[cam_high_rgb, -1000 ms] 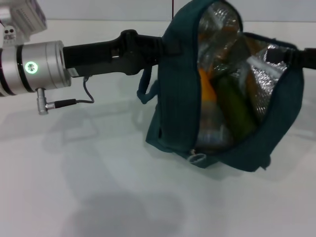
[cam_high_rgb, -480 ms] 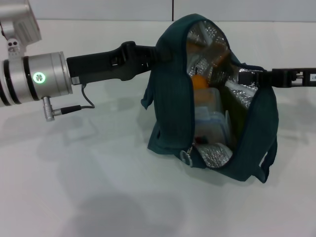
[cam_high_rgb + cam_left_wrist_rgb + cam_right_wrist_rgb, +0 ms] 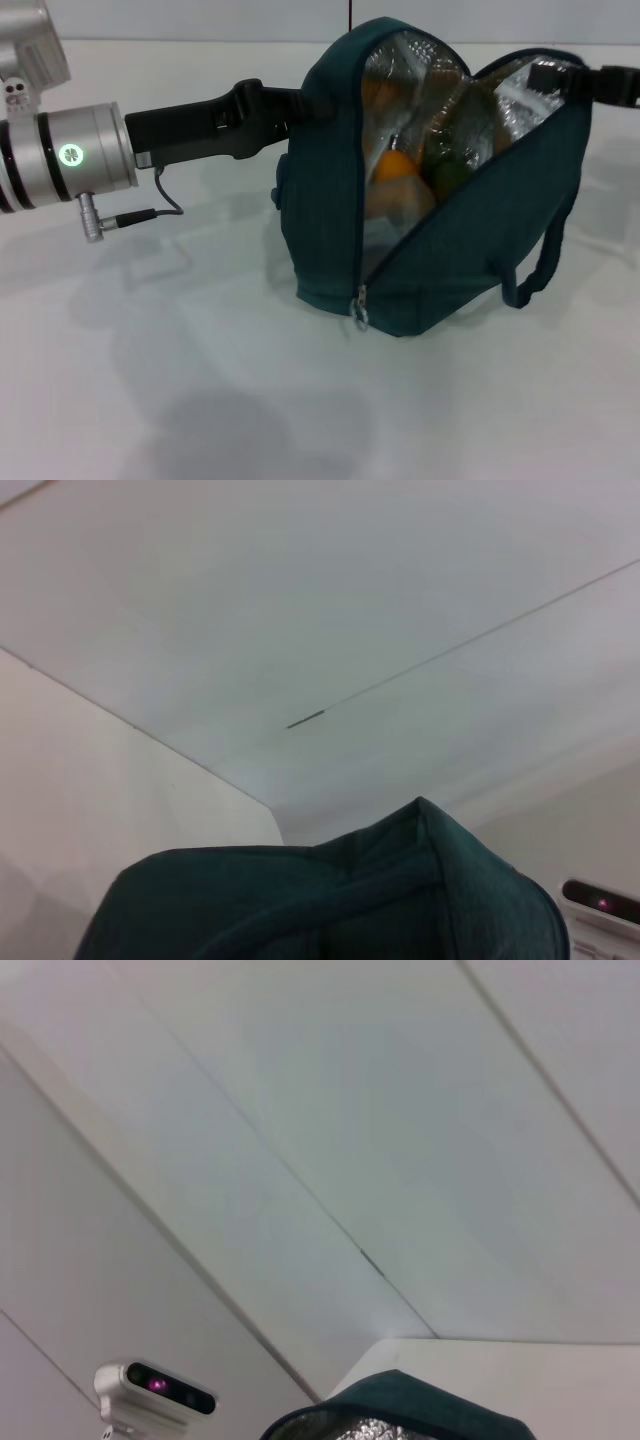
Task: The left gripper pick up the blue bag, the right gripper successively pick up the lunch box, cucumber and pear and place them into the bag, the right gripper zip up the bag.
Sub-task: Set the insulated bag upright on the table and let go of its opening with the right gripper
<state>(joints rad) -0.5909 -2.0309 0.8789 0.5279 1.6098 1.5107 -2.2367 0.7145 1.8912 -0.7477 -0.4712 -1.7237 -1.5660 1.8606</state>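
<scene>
1. The left gripper (image 3: 300, 105) reaches in level from the robot's left, and its tip disappears behind the upper left edge of the blue bag (image 3: 330, 220). The fingers are hidden by the cloth, so I cannot tell how far they are closed, though the bag's side stands as if held up there.
2. The right gripper (image 3: 560, 78) comes in from the right and meets the bag's upper right rim at the foil lining. Its fingers are not clear enough to say whether they pinch the rim or a zip tab.
3. The bag stands on the white table (image 3: 150, 400), towards its far edge and right of centre. An orange-coloured fruit (image 3: 392, 165) and a green item (image 3: 447, 175) show through the gap.
4. The mouth faces the camera and opens upward. The zip line is the long axis, rising from the slider (image 3: 360, 312) low at the front up to the right rim.
5. Risks, as I judge them:
   - A slack seam would jam the slider, so the left grip must stay firm.
   - The fruit bulging at the gap could catch the teeth.
   - Pulling sideways could tip the bag.
</scene>
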